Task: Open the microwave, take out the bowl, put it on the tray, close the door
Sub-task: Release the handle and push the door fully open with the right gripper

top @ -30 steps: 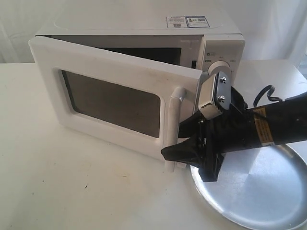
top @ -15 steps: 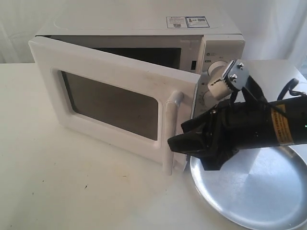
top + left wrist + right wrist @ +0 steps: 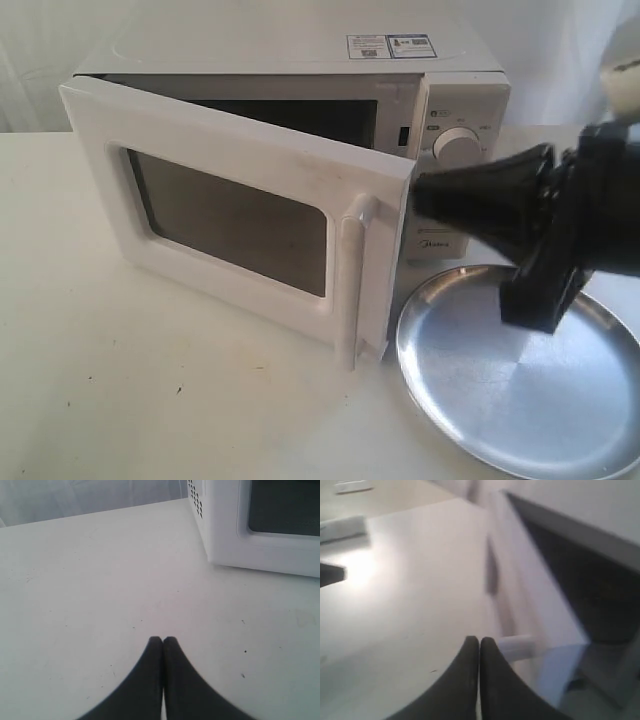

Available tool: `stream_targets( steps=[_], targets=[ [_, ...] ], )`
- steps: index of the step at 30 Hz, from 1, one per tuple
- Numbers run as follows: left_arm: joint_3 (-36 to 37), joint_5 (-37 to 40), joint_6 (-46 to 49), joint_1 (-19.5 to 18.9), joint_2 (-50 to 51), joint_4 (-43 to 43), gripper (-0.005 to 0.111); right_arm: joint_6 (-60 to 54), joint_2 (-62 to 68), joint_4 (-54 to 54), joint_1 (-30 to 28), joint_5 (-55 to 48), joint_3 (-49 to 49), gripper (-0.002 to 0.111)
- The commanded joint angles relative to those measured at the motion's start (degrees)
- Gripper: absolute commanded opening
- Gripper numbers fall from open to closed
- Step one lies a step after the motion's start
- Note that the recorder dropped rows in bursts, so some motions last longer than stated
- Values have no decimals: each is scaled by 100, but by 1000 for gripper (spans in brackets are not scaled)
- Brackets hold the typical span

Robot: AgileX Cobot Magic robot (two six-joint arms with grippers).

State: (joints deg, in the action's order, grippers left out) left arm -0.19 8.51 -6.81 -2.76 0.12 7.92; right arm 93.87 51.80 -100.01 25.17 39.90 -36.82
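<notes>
Right, the microwave is my landmark. Its door stands partly open, hinged on the side away from the knobs, with the free edge swung out toward the front. The handle is upright on that free edge.

My right gripper is in front of the microwave's control panel, below the upper knob, and its tip sits just beside the door's free edge. I cannot tell whether it touches the door. On the right wrist camera the two fingers are pressed together with nothing between them, so it is clenched and empty. That picture is blurred, but I can make out the door edge and handle close ahead.

The tray lies flat on the table, in front of the microwave on the knob side. Its rim is near the door's lower corner, and its surface is bare and shiny. The right arm hangs above its far edge.

The opening behind the door is dark, and I cannot see into it from here, so I cannot place the bowl.

My left gripper is clenched too, fingertips together, gripping nothing. It is well above bare table, well short of the microwave's vented corner.
</notes>
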Motion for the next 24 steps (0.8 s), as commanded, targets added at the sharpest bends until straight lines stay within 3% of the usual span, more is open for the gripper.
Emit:
stream_targets(
  steps=[1,4,10,14,20,24],
  targets=[
    [19,0,-34,5,-12,-19,0,330,-279,7,-3,-2051,44,0],
    [19,0,-34,5,-12,-19,0,549,17,7,-3,-2738,235,0],
    [19,0,-34,5,-12,-19,0,-72,1087,7,-3,-3932,413,0],
    [19,0,-34,5,-12,-19,0,751,1775,7,-3,-4941,351,0],
    [19,0,-34,5,-12,-19,0,773,2729,7,39,-3817,-294,0],
    [19,0,-34,5,-12,-19,0,637,3119,7,167,-3798,-640,0]
  ],
)
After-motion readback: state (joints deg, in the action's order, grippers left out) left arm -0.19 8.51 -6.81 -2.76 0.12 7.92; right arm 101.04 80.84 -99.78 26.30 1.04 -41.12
